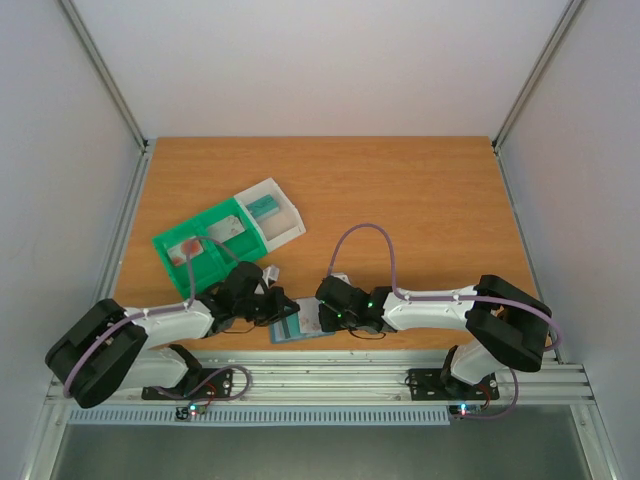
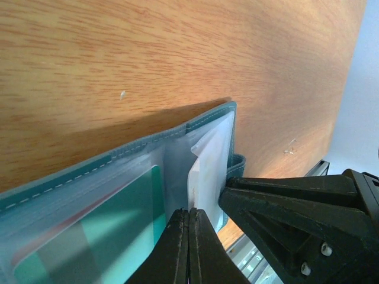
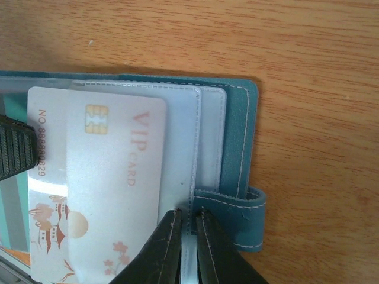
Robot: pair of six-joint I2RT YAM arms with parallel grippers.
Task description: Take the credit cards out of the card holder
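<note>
The left gripper (image 2: 189, 212) pinches the card (image 2: 204, 171) by its edge. The right gripper (image 3: 188, 216) clamps the pocket edge of the holder (image 3: 240, 130). Bare table (image 3: 320, 89) lies beyond the tab.

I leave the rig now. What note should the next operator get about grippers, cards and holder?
Left gripper: shut on the exposed end of the white VIP credit card.
Right gripper: shut on the clear plastic pocket of the slate-blue bifold card holder, lying open at the near edge of the wooden table.
Done: this card is partly out; another whitish card seems to lie in the green plastic tray.
Left: draw this card fully out, then check the other pockets.
</note>
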